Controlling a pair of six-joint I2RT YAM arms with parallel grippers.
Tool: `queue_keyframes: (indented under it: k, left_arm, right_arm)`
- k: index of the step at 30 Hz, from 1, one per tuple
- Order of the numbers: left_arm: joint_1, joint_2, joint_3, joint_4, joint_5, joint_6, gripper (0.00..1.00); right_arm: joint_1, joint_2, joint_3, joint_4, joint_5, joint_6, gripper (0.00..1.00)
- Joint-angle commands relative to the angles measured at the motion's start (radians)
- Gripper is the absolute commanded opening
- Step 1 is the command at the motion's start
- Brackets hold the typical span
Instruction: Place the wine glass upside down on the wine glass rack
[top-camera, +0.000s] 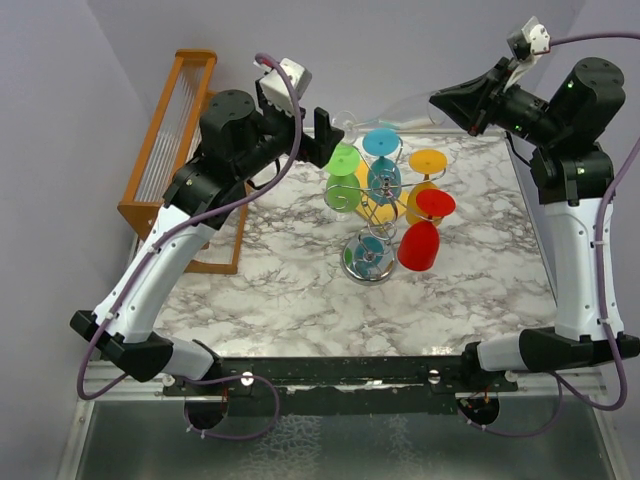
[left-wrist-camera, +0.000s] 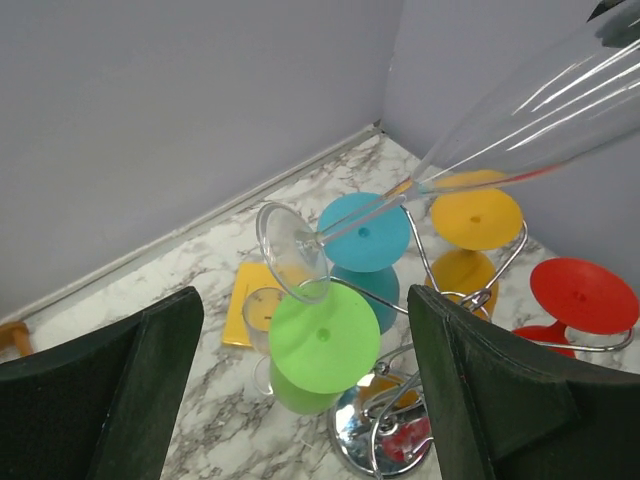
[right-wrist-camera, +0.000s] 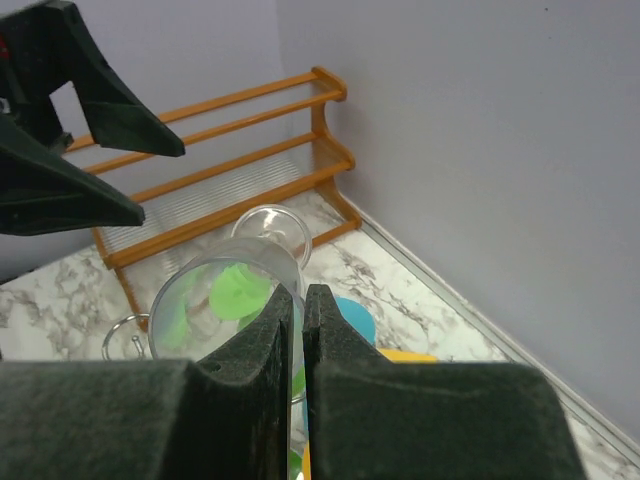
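From the top camera we see the wine glass lying almost level in the air over the worktop's far edge, above the wine glass rack. The right claw grips its bowl end, and the left claw gapes just beside its foot. From the left wrist we find wide-spread fingers with nothing between them, and the clear foot near a green glass hung upside down on the rack. From the right wrist, the closed claw pinches the bowl's rim wall.
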Motion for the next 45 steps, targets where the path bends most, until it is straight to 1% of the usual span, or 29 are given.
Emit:
queue_keyframes:
  k: [1, 6, 9, 18, 23, 24, 26, 32, 34, 38, 40, 43, 45]
  left_arm:
    - [0.031, 0.001, 0.014, 0.006, 0.052, -0.152, 0.84]
    - [0.082, -0.01, -0.028, 0.018, 0.155, -0.291, 0.75]
    - [0.096, -0.01, -0.05, 0.032, 0.2, -0.342, 0.67]
    - [0.108, -0.002, -0.093, 0.065, 0.273, -0.398, 0.44]
    - [0.115, 0.003, -0.099, 0.078, 0.293, -0.413, 0.27]
    - [0.116, 0.004, -0.1, 0.082, 0.295, -0.413, 0.24]
    - [0.119, 0.004, -0.103, 0.086, 0.295, -0.414, 0.22]
    - [0.125, 0.001, -0.108, 0.094, 0.299, -0.416, 0.21]
    - [0.125, 0.001, -0.108, 0.094, 0.299, -0.418, 0.22]
    - [0.125, 0.003, -0.114, 0.096, 0.301, -0.422, 0.26]
    - [0.125, 0.004, -0.116, 0.096, 0.303, -0.424, 0.25]
    - [0.125, 0.004, -0.116, 0.097, 0.308, -0.424, 0.22]
    - [0.125, 0.005, -0.116, 0.097, 0.308, -0.422, 0.15]
  right_arm:
    - [0.002, -0.053, -0.011, 0.121, -0.104, 0.082, 0.01]
    - [0.002, -0.066, -0.02, 0.144, -0.123, 0.104, 0.01]
    - [0.002, -0.066, -0.024, 0.156, -0.138, 0.119, 0.02]
    - [0.002, -0.069, -0.033, 0.163, -0.137, 0.118, 0.01]
    - [0.002, -0.075, -0.049, 0.168, -0.144, 0.117, 0.01]
    - [0.002, -0.076, -0.052, 0.171, -0.146, 0.117, 0.01]
    - [0.001, -0.079, -0.059, 0.176, -0.153, 0.122, 0.01]
    - [0.002, -0.081, -0.062, 0.186, -0.165, 0.134, 0.01]
    - [0.002, -0.084, -0.063, 0.189, -0.168, 0.136, 0.01]
    - [0.002, -0.086, -0.065, 0.197, -0.177, 0.146, 0.01]
    - [0.002, -0.085, -0.064, 0.199, -0.179, 0.148, 0.01]
    - [0.001, -0.085, -0.064, 0.201, -0.182, 0.151, 0.01]
    - [0.002, -0.085, -0.065, 0.202, -0.185, 0.153, 0.01]
